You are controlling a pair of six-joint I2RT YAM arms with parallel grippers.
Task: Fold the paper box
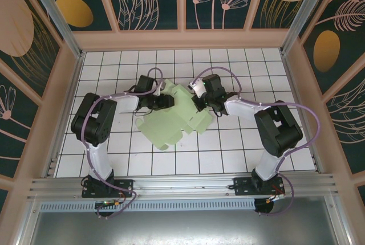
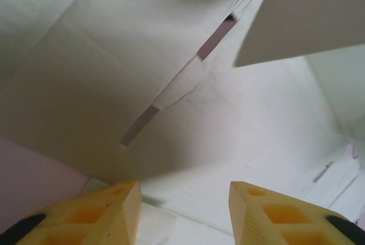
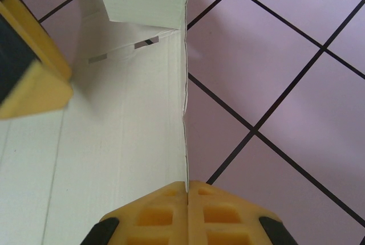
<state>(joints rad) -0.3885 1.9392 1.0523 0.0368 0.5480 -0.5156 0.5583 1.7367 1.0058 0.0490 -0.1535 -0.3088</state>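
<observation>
The paper box [image 1: 171, 124] is a pale mint-green creased card cut-out with flaps, partly raised off the tiled floor between both arms. My left gripper [image 1: 166, 101] reaches in at its upper left. In the left wrist view that gripper [image 2: 185, 199] stands open, its yellow fingertips [image 2: 122, 202] apart over a card panel [image 2: 114, 74] with slots. My right gripper [image 1: 199, 106] is at the card's right side. In the right wrist view it [image 3: 187, 185] is shut on the thin upright edge of the paper box [image 3: 114, 142]. The left gripper's yellow finger [image 3: 31, 80] shows at that view's upper left.
The white tiled floor [image 1: 239, 142] is bounded by wooden walls [image 1: 63, 102] on three sides and a metal rail [image 1: 182, 185] at the near edge. Bare tiles [image 3: 274, 57] lie right of the held edge.
</observation>
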